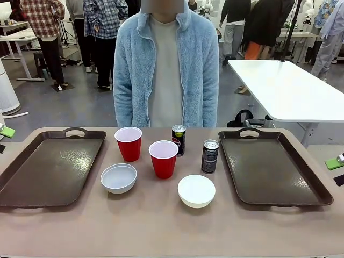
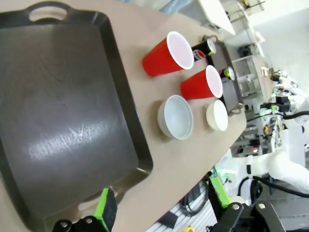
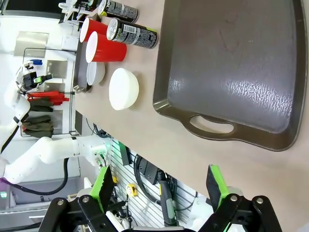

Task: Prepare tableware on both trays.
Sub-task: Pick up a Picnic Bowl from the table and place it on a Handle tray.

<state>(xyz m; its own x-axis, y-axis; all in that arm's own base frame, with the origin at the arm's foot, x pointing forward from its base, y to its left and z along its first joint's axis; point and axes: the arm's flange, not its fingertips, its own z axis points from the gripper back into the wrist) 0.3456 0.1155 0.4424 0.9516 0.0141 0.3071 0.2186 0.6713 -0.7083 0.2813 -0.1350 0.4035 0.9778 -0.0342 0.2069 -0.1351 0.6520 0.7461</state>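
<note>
**Risk — crowding.** The near cup stands just beside the far cup and the far can. A wide finger coming down for one could well tip a neighbour. Thin cup walls may buckle under a squeeze, and shallow bowl rims may slip.

**Containers.** Left tray and right tray: bare. Both cups, the left bowl and the right bowl: upright and empty, on the table between the trays, with the near can.

**Tools.** Left gripper and right gripper: jaws spread wide, holding nothing — each hovers by its own tray's edge.
</note>
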